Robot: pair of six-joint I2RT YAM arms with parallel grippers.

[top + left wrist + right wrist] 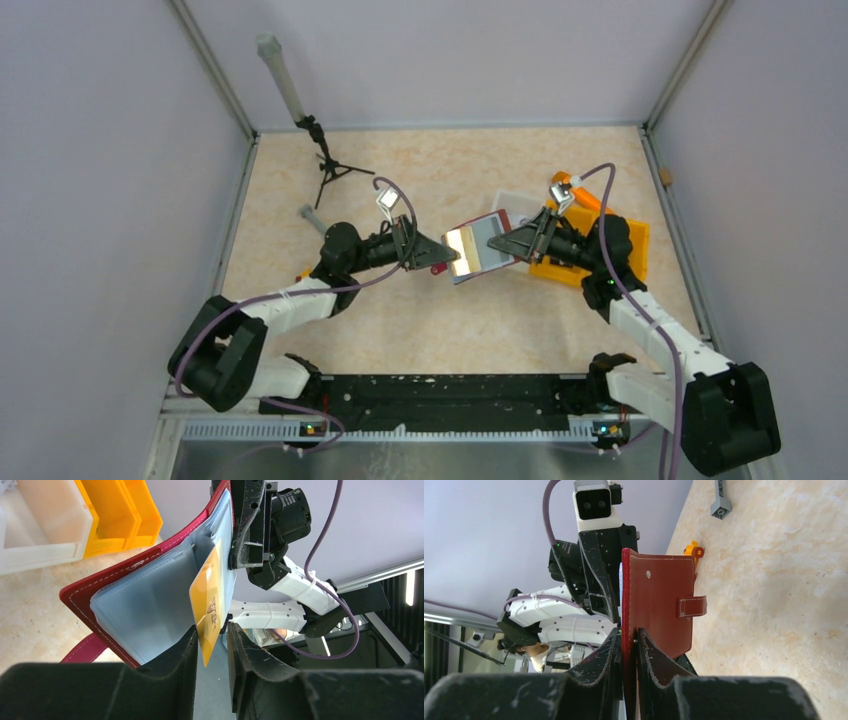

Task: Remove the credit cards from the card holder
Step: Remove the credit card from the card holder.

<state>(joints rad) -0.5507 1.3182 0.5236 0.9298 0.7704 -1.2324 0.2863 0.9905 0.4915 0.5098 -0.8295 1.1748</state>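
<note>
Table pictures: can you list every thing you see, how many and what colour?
card holder: one, dark red, held up mid-table
card: one, yellow, poking from the card holder
orange tray: one, orange, table's right side
white tray: one, whitish, beside the orange tray
tripod: one, black, far-left corner
block: one, grey, table's left side
small piece: one, orange, table's left side
table: one, beige, under everything
left gripper: one, black, jaws open around the card
right gripper: one, black, clamped on the card holder
</note>
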